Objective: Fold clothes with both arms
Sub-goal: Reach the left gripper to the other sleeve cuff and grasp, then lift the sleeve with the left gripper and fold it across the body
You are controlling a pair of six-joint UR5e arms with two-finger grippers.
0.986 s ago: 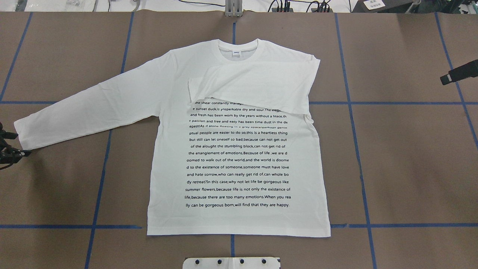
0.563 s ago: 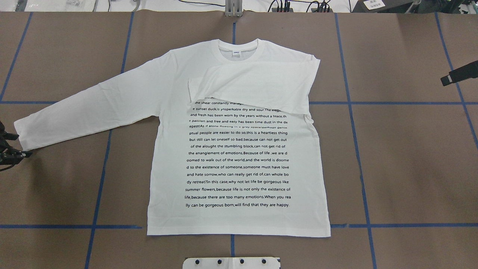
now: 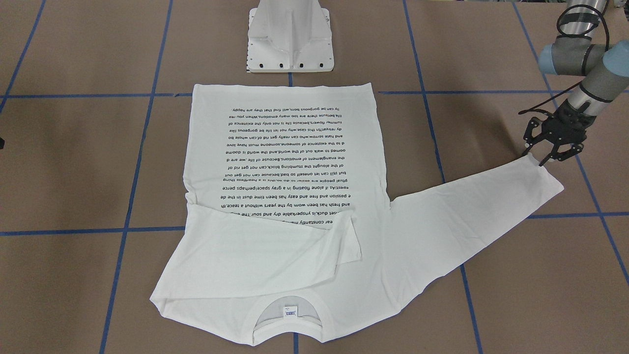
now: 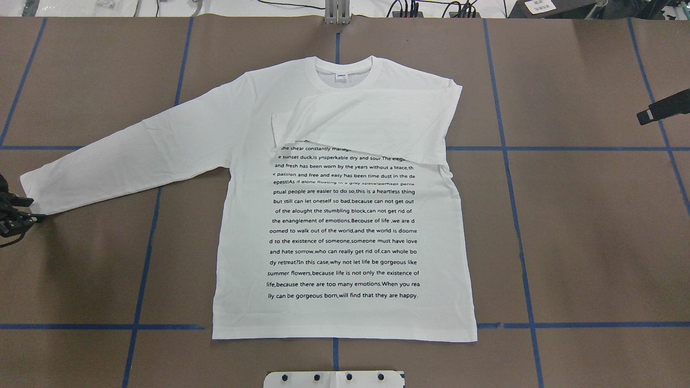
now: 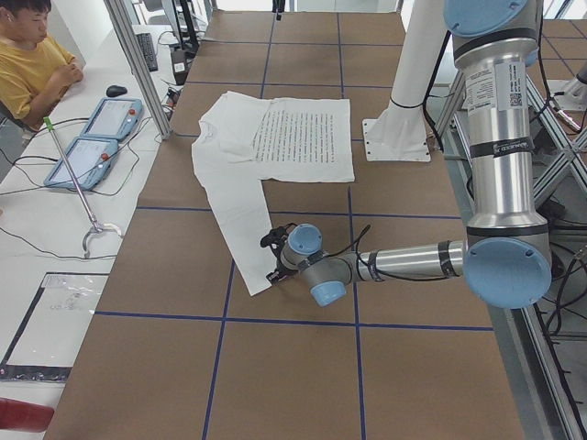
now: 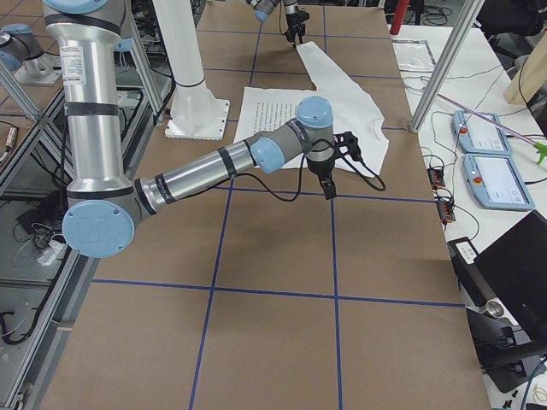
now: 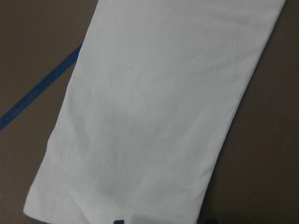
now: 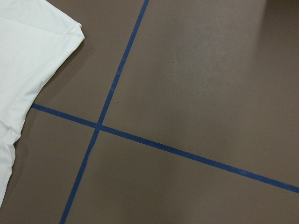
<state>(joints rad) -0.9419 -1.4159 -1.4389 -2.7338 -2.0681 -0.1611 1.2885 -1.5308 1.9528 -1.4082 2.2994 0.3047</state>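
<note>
My left gripper has fingers spread wide at the sleeve cuff, right of frame. The T-shirt lies flat at centre frame. Right gripper, right edge of the overhead view: I cannot tell its finger state.

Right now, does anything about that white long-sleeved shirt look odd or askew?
The white long-sleeved T-shirt lies lopsided: one sleeve is folded across the chest, hiding the top black text lines, while the other sleeve stretches out toward the left gripper. Nothing looks torn.
</note>
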